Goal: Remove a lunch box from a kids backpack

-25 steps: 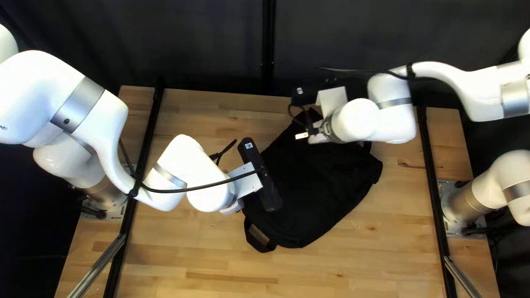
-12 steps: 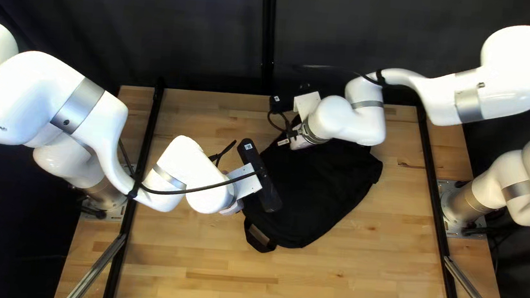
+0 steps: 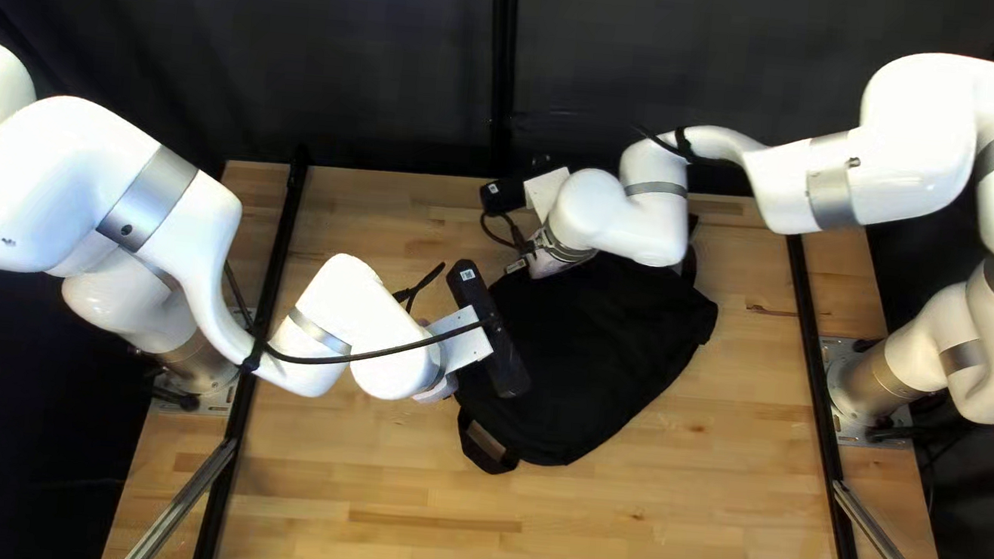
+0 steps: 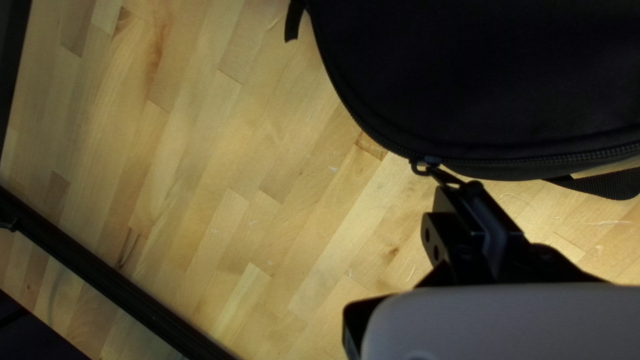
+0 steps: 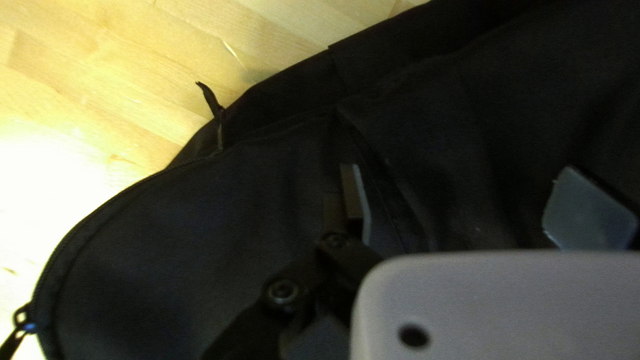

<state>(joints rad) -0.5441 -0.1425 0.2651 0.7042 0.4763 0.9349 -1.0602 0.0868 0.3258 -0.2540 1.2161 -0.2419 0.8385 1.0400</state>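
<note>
The black backpack (image 3: pixel 604 355) lies on the table. My left gripper (image 3: pixel 439 390) is at its left edge in the top left view, its fingertips hidden there. In the left wrist view, my left gripper (image 4: pixel 471 190) is shut on a zipper pull (image 4: pixel 443 176) at the curved seam of the backpack (image 4: pixel 487 80). Over the backpack's far part stands my right gripper (image 3: pixel 542 261). The right wrist view shows my right gripper (image 5: pixel 470 207) open above the backpack (image 5: pixel 180 247), its fingers wide apart and no object held. No lunch box is visible.
A strap loop (image 3: pixel 488 448) lies at the backpack's near end on the wooden table (image 3: pixel 618 542). Another zipper pull (image 5: pixel 211 100) sticks out from the backpack's edge. Black rails (image 3: pixel 823 416) run along both table sides.
My right arm has moved left across the far part of the backpack in the top left view, uncovering its far right part. My left arm and the backpack look unmoved.
</note>
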